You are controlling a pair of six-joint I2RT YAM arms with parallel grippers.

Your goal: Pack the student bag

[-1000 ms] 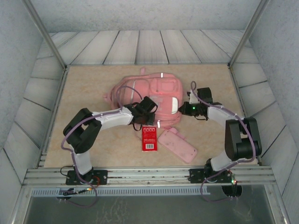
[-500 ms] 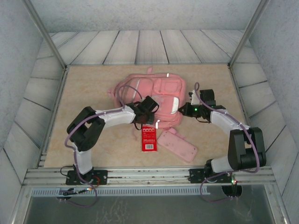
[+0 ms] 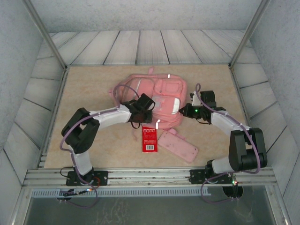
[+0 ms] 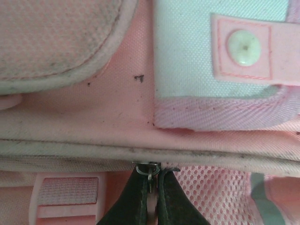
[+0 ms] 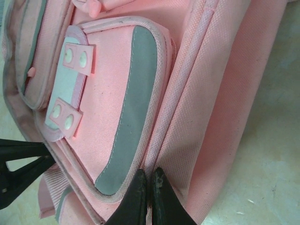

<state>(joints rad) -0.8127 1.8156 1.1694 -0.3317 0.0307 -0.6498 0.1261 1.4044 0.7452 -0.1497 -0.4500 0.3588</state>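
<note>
Beige tabletop (image 3: 93, 93), grey planks all round, and the student bag (image 3: 159, 89) lies flat at upper centre of the overhead view. Left gripper (image 4: 151, 177) has its fingers pressed together on a metal zipper pull (image 4: 150, 168) at the bag's seam. Right gripper (image 5: 149, 180) is pinched tight on a fold along the bag's side. Below the bag, a red box (image 3: 150, 139) sits just beside a pink pencil case (image 3: 178, 146).

Matt woven cloth w/ mesh on student bag (image 3: 161, 89); table (image 3: 93, 84) smooth, matt.
</note>
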